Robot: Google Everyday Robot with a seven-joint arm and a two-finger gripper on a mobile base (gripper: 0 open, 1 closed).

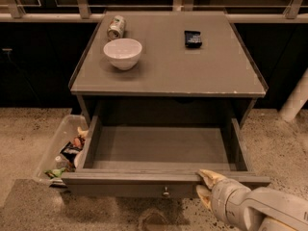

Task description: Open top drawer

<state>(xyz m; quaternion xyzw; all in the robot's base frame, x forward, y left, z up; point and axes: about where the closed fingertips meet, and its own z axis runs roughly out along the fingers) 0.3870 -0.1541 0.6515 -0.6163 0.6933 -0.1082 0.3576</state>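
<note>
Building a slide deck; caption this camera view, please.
Gripper at the front edge of the open top drawer; white bowl and can on top.

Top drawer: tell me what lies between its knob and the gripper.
In the camera view, only bare grey front of the top drawer lies between the knob and the gripper, which is at the front's right part.
</note>
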